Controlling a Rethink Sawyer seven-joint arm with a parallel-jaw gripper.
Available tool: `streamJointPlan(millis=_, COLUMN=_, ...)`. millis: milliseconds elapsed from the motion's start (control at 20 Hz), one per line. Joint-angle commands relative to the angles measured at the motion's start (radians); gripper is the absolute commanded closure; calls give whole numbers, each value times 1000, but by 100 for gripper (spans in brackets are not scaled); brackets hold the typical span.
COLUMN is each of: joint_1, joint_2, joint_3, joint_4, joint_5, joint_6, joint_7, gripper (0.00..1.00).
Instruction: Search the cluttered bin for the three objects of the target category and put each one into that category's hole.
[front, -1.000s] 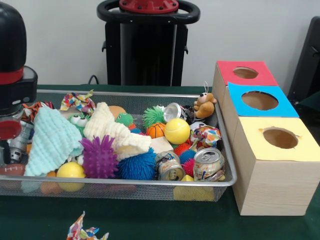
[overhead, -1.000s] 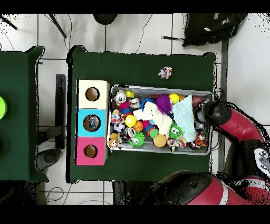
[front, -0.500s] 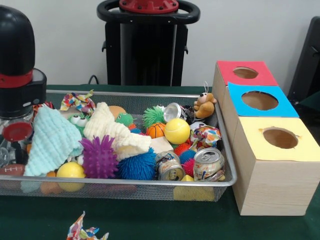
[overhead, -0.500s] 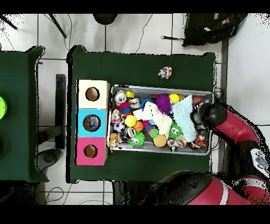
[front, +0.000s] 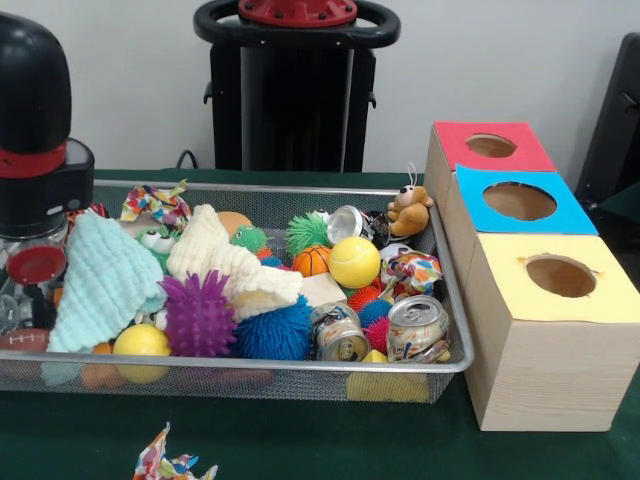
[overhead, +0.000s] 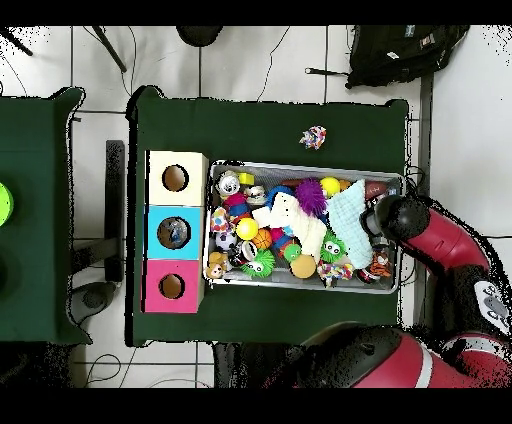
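A wire mesh bin (front: 300, 368) holds mixed clutter: crushed cans (front: 418, 328) at the front right, yellow balls (front: 354, 262), a purple spiky ball (front: 198, 313), a mint cloth (front: 105, 280), a cream cloth (front: 225, 262) and a small bear plush (front: 409, 210). My gripper (front: 25, 300) hangs at the bin's left end in the front view, low among the items beside the mint cloth, mostly in view at the picture's edge. From overhead the arm's wrist (overhead: 400, 217) covers it at the bin's right end. Three wooden boxes have holes in a red top (front: 530, 155), a blue top (front: 565, 212) and a yellow top (front: 610, 295).
A scrap of multicoloured cloth (front: 170, 465) lies on the green table outside the bin (overhead: 314, 137). The boxes (overhead: 175, 232) stand in a row against the bin's short side. A black bag (overhead: 405, 55) lies on the floor beyond the table.
The arm's wrist shifted a little to the right in the front view, further over the bin's end, then held still. The bin's contents have not moved.
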Motion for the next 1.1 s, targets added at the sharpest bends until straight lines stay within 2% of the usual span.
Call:
streamJointPlan(millis=50, joint_1=-10, joint_2=81, joint_3=46, joint_4=-4, joint_5=-61, joint_6=35, joint_7=-30, gripper=0)
streamJointPlan(millis=450, joint_1=-5, joint_2=94, joint_3=27, joint_4=-30, joint_5=-65, joint_6=4, joint_7=-11, gripper=0)
streamJointPlan(millis=500, joint_1=-5, joint_2=96, joint_3=24, joint_4=-30, joint_5=-63, joint_6=-1, joint_7=-6, gripper=100)
streamJointPlan(millis=650, joint_1=1, joint_2=103, joint_3=8, joint_4=-37, joint_5=-72, joint_6=-35, joint_7=8, gripper=100)
streamJointPlan(millis=850, joint_1=1, joint_2=111, joint_3=10, joint_4=-55, joint_5=-63, joint_6=13, joint_7=-2, gripper=100)
streamJointPlan(millis=1100, joint_1=-4, joint_2=82, joint_3=17, joint_4=-28, joint_5=-61, joint_6=22, joint_7=-14, gripper=100)
